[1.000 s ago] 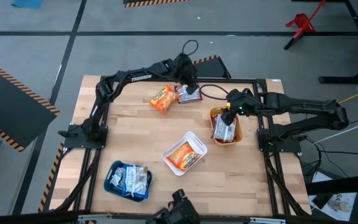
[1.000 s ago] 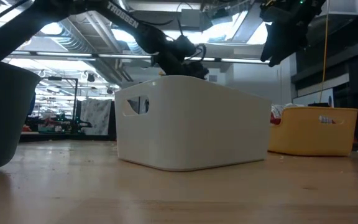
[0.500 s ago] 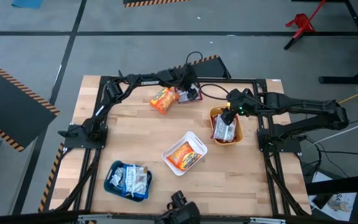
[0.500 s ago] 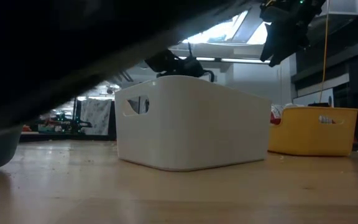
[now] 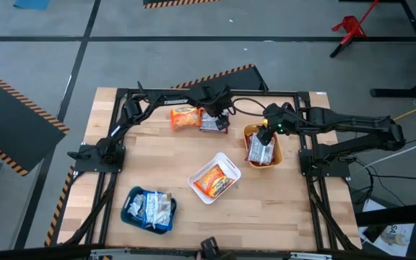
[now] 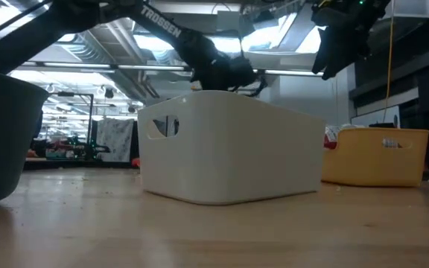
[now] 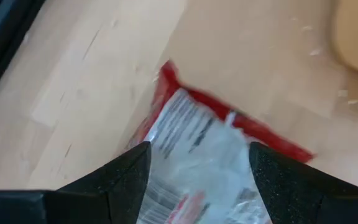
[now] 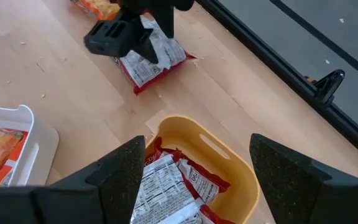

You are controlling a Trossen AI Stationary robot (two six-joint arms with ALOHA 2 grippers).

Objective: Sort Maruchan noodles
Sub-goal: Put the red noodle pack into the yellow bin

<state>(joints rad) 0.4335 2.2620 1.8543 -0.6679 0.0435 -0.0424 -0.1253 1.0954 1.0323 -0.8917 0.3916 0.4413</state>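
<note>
Currently, my left tool (image 5: pixel 221 120) sits low over the far middle of the pale wood-plank tabletop (image 5: pixel 150 159), its two dark fingers (image 7: pixel 123 177) spread apart on either side of a red-and-silver ramen packet (image 7: pixel 210 155). The packet is flat, rectangular and glossy, with a red crimped border around a crinkled silver printed face; it lies on the wood and I am not clamped on it. Just beside it, toward the left arm's base, lies an orange ramen packet (image 5: pixel 185 117), also flat on the planks.

My right tool (image 5: pixel 266 133) hangs above the yellow-orange bin (image 8: pixel 225 152), fingers apart and holding nothing. That bin is smooth moulded plastic with rounded corners and a slot handle in its wall; inside it lie red-and-silver packets (image 8: pixel 173 180), their wrappers creased and shiny.

The white bin (image 5: pixel 230 162), rectangular with rounded corners, stands near the tabletop centre and holds an orange packet (image 5: pixel 211 180). The teal-blue bin (image 5: pixel 130 198), at the near left, holds blue packets (image 5: pixel 154 208) with silvery print. The three bins stand well apart from each other.

In the low view the white bin (image 6: pixel 229 152) shows matte, slightly tapered walls with a cut-out handle, and the yellow-orange one is behind it to the right.
</note>
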